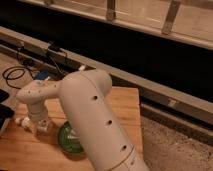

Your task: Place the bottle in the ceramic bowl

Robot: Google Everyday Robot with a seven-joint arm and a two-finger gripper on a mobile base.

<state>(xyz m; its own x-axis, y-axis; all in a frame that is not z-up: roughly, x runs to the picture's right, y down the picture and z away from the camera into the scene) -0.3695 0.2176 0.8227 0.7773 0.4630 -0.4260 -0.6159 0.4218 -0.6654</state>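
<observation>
Camera view, bulky white robot arm [95, 115] bending down at left over wooden table [125, 100], gripper [41, 125] hovering at small slim white plastic bottle [24, 122], beside round glossy green ceramic bowl [67, 141], grip state impossible to tell.

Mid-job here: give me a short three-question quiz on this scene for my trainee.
1. True or false: the bottle already lies inside the green ceramic bowl.
2. The pincer is: A) over the bowl, B) low at the bottle, on the bowl's left in the view, C) lifted high in the air.
3. What surface does the bowl rest on?
Key: 1 false; 2 B; 3 the wooden table.
</observation>
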